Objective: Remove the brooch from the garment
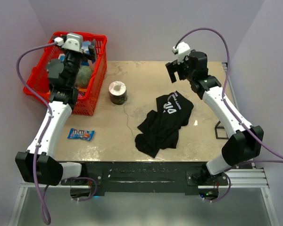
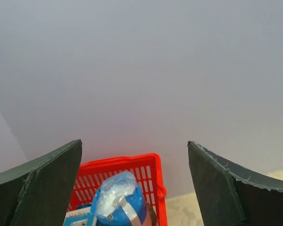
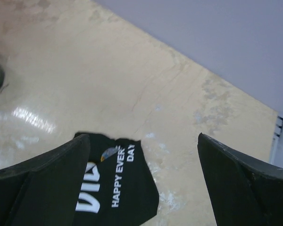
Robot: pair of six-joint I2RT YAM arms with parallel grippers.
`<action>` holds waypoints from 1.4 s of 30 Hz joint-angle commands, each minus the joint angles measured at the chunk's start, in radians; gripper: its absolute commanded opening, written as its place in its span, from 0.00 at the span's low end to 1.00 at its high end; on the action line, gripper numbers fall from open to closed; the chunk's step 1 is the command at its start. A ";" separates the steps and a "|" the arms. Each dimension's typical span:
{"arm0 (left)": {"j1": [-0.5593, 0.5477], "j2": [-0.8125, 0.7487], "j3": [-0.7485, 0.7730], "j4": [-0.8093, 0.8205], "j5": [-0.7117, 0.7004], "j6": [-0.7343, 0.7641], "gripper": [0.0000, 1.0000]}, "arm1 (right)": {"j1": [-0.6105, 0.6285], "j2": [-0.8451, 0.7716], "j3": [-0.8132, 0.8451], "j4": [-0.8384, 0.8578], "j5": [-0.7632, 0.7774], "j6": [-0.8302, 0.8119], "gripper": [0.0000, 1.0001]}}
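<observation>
Right tool (image 3: 144, 137) released, over shirt (image 3: 132, 207) at frame's lower left; left tool (image 2: 134, 142) released, above basket (image 2: 132, 162). Risk: unpinned shirt lifts with brooch (image 3: 109, 153).

White tube links join bulky black joint housings on the left arm (image 1: 51, 123) and right arm (image 1: 221, 107). A lilac cable (image 1: 20, 61) loops along each, ending at a small white camera block (image 1: 181, 48) on the wrist. The left gripper (image 2: 134, 142) and right gripper (image 3: 144, 136) have flat, dark wedge fingers with chipped pale edges
</observation>
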 commanded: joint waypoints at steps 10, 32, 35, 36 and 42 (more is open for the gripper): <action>-0.164 -0.206 -0.267 -0.513 0.494 0.244 0.93 | 0.102 0.084 -0.212 -0.307 -0.440 -0.440 0.90; -0.210 -0.179 -0.333 -0.561 0.459 0.391 0.89 | 0.175 0.376 -0.129 -0.135 -0.188 -0.337 0.08; -0.210 -0.165 -0.318 -0.555 0.458 0.399 0.89 | 0.176 0.307 -0.031 -0.227 -0.248 -0.356 0.00; -0.210 -0.154 -0.318 -0.555 0.459 0.404 0.89 | 0.176 0.252 -0.006 -0.264 -0.268 -0.360 0.00; -0.219 -0.101 -0.310 -0.544 0.502 0.378 0.88 | 0.176 0.074 0.103 -0.379 -0.449 -0.429 0.00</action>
